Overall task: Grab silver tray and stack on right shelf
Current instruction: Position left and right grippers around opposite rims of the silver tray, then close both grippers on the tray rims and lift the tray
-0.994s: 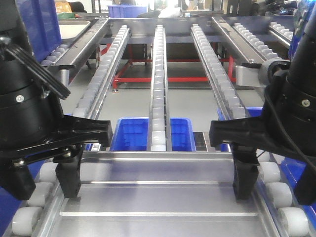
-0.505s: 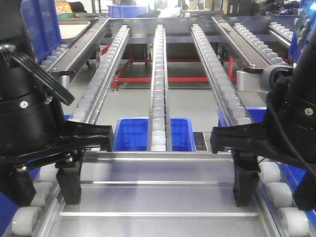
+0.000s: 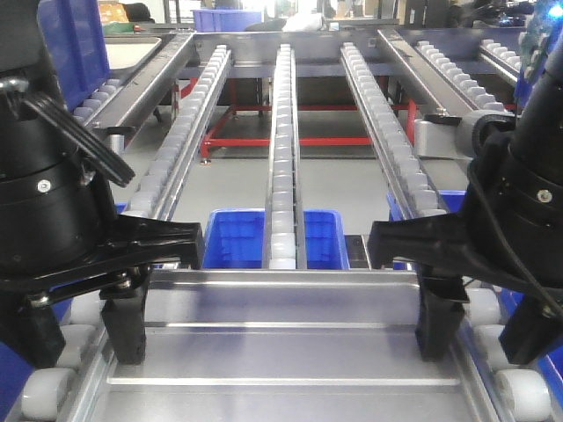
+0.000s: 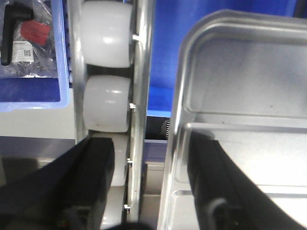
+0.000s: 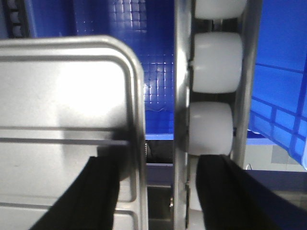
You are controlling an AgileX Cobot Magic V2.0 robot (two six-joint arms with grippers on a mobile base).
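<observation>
The silver tray [image 3: 281,352] lies flat at the bottom of the front view, shiny, with two raised ribs across its floor, between rails of white rollers [image 3: 44,387]. The shelf's roller rails [image 3: 281,167] run away ahead of it. My left gripper [image 3: 77,330] is open and straddles the tray's left rim [image 4: 173,158]: one finger [image 4: 216,187] stands inside the tray, the other over the rollers [image 4: 108,100]. My right gripper [image 3: 482,327] is open astride the right rim [image 5: 139,120], one finger [image 5: 96,196] inside the tray and one beyond the rail.
Blue bins [image 3: 233,237] sit on the floor under the rails, with a red frame [image 3: 264,141] further back. A blue crate [image 3: 75,44] and a pale tray [image 3: 132,48] are at the far left. A blue bin with bagged parts [image 4: 29,48] shows beside the left rail.
Both grippers have shifted only slightly around the tray's rims; the right one has edged a little left. The tray has not moved.
</observation>
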